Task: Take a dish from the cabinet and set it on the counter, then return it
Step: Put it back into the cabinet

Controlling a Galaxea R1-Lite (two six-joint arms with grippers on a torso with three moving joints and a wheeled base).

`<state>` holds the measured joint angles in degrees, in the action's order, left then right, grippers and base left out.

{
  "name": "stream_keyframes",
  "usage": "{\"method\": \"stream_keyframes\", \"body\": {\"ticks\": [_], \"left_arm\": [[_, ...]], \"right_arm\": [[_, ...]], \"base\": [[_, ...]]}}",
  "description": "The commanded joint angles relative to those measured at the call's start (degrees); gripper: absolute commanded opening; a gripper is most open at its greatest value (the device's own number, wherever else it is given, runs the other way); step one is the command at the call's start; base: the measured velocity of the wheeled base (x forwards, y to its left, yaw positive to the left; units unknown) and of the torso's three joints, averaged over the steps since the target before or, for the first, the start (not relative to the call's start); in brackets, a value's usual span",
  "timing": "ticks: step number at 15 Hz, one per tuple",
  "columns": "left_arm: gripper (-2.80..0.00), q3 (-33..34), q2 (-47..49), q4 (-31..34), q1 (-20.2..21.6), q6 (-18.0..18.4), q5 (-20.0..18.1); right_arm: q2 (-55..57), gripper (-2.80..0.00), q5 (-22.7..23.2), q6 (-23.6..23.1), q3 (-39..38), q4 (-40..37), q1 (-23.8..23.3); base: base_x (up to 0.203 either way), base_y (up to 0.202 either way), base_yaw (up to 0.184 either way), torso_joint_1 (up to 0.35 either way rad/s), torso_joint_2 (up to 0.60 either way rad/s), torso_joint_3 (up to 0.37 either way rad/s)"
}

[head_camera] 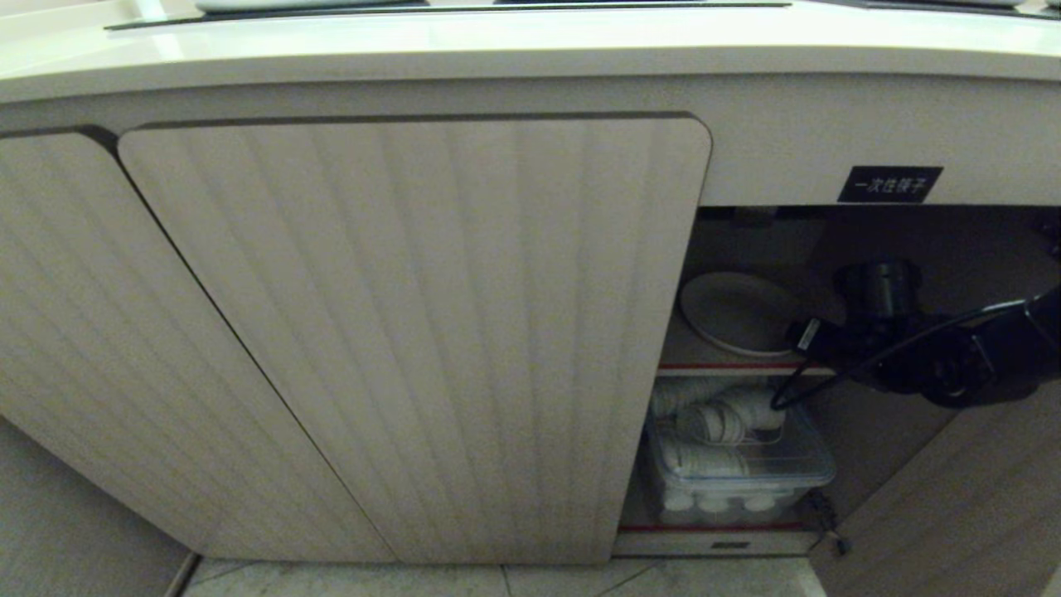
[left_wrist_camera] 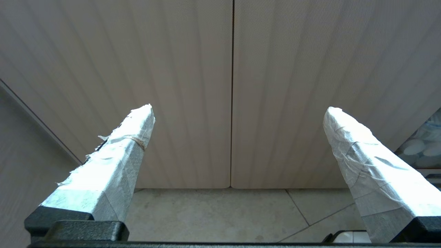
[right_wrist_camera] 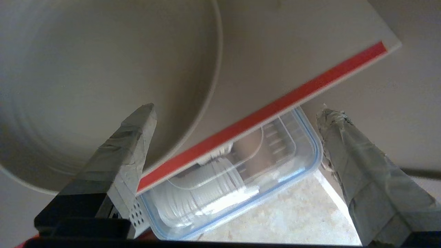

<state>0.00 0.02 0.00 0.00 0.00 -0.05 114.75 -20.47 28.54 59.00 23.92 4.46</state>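
Observation:
The dish is a cream-white round plate lying flat on the inner shelf of the open cabinet, below the counter. My right gripper reaches into the opening from the right, at the dish's right edge. In the right wrist view it is open and holds nothing. One finger lies over the dish rim and the other finger is off the shelf's red-edged front. My left gripper hangs open and empty before closed doors.
A clear plastic box with white cups sits on the cabinet floor under the shelf. A black label is fixed above the opening. The open right door stands beside my arm. Tiled floor lies below.

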Motion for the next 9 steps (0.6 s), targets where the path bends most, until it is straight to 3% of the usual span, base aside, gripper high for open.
{"method": "stream_keyframes", "body": {"ticks": [1, 5, 9], "left_arm": [[0.00, 0.00, -0.02, 0.00, 0.00, 0.00, 0.05], [0.00, 0.00, -0.02, 0.00, 0.00, 0.00, -0.04], [0.00, 0.00, -0.02, 0.00, 0.00, 0.00, 0.05]], "right_arm": [[0.12, 0.00, -0.16, -0.84, -0.18, 0.39, 0.02], [0.04, 0.00, -0.19, -8.20, -2.83, 6.28, 0.02], [-0.05, 0.00, -0.19, -12.28, -3.82, 8.89, 0.02]], "base": [[0.000, 0.000, 0.000, 0.000, 0.00, 0.000], [0.000, 0.000, 0.000, 0.000, 0.00, 0.000], [0.000, 0.000, 0.000, 0.000, 0.00, 0.000]]}}
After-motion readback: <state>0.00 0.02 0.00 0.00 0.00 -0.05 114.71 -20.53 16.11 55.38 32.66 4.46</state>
